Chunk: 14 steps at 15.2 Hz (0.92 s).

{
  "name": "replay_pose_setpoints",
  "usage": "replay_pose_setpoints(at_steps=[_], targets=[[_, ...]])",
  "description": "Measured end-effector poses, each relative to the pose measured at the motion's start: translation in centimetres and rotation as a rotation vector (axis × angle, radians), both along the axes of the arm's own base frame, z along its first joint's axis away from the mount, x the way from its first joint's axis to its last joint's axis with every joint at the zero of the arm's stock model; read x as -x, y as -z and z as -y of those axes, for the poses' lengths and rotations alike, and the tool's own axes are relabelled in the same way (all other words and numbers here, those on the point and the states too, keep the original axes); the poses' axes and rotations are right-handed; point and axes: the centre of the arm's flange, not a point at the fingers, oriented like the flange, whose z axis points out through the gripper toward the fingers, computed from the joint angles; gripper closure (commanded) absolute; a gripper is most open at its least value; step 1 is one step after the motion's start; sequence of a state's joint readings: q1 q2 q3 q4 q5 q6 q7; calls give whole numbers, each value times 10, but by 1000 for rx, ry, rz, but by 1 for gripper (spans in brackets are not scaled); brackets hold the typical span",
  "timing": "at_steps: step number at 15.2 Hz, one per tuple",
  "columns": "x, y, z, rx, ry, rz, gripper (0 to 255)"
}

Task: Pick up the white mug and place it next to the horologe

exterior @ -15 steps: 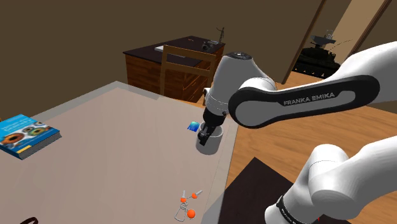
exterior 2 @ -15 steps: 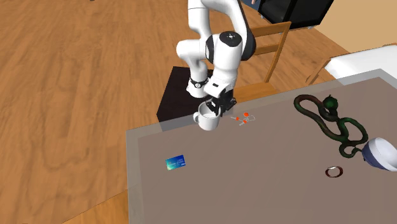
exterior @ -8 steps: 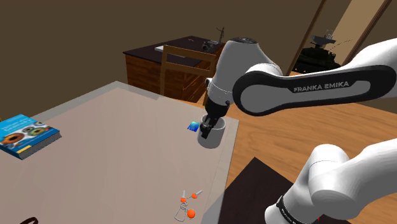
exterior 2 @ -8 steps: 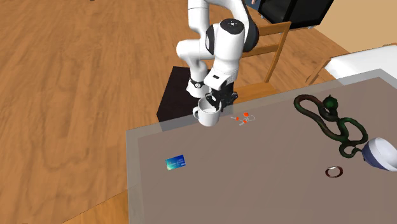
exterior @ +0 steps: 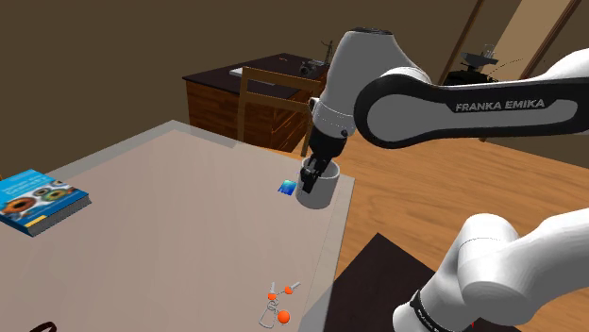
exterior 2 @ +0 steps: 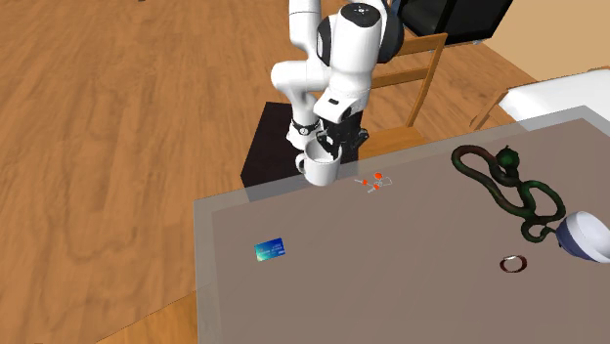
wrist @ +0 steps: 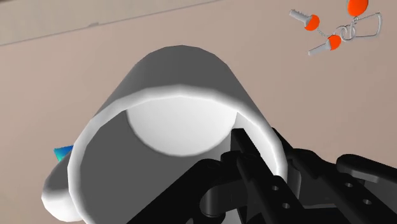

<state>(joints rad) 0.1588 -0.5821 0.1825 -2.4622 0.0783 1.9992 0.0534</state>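
A plain white mug (exterior: 317, 190) hangs in the air over the table's edge nearest the stand, and my black gripper (exterior: 311, 174) is shut on its rim. From the second exterior view the mug (exterior 2: 317, 171) sits just under the gripper (exterior 2: 328, 151), above the table's far edge. In the wrist view one finger reaches inside the mug (wrist: 167, 121) and the other stays outside, so the gripper (wrist: 267, 160) pinches the wall. A small dark ring-shaped watch (exterior 2: 511, 262) lies on the table toward the second exterior view's right, far from the mug.
On the grey table (exterior 2: 391, 283) lie a blue card (exterior 2: 269, 250), a key ring with orange tags (exterior 2: 373, 182), a green snake-like figure (exterior 2: 508, 186) and a white bowl (exterior 2: 582, 237). A book (exterior: 38, 200) lies at the shoulder view's left. A wooden chair (exterior: 274, 99) stands behind the table.
The gripper has risen with the mug, carrying it higher off the table and keeping it nearly upright. The things on the table have not moved.
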Motion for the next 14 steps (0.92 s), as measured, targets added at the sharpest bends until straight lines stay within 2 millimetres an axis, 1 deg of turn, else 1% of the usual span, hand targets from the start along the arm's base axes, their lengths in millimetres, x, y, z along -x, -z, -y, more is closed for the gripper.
replay_pose_setpoints(at_steps=[2, 3, 5, 8, 11, 14], targets=[[0, -9, -2, 0, 0, 0, 255], [-1, -11, -8, 0, 0, 0, 255], [-7, -14, -30, 0, -1, 0, 255], [-13, -18, -68, 1, -1, 0, 255], [-18, -16, -105, 1, -1, 0, 255], [-28, -16, -143, 2, -1, 0, 255]])
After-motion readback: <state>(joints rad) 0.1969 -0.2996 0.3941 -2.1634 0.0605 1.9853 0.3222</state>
